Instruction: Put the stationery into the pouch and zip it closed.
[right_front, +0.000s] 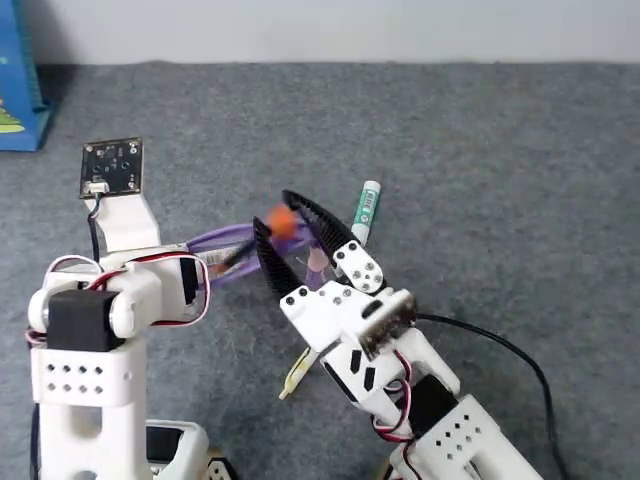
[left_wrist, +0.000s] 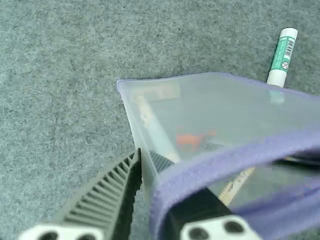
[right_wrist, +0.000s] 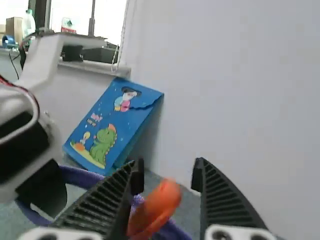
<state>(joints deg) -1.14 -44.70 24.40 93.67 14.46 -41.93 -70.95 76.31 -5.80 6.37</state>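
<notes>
My left gripper (left_wrist: 145, 161) is shut on the edge of the clear pouch (left_wrist: 210, 115), holding its purple zip rim (right_front: 222, 242) up off the carpet. In the high view my left gripper (right_front: 213, 263) sits beside the right arm's fingers. My right gripper (right_front: 274, 210) hangs over the pouch mouth, open around a small orange item (right_front: 283, 220) that sits between its black fingers (right_wrist: 107, 200). The orange item (right_wrist: 155, 205) leans against one finger. A pale pencil (left_wrist: 159, 134) and an orange patch (left_wrist: 192, 139) show through the pouch wall. A green-and-white stick (right_front: 366, 212) lies on the carpet just beyond the pouch.
A pale yellowish stick (right_front: 294, 373) lies on the grey carpet (right_front: 480, 160) beside the right arm's base. A blue dinosaur bag (right_wrist: 112, 130) leans against the wall at the far left corner. A black cable (right_front: 510, 350) trails right of the right arm.
</notes>
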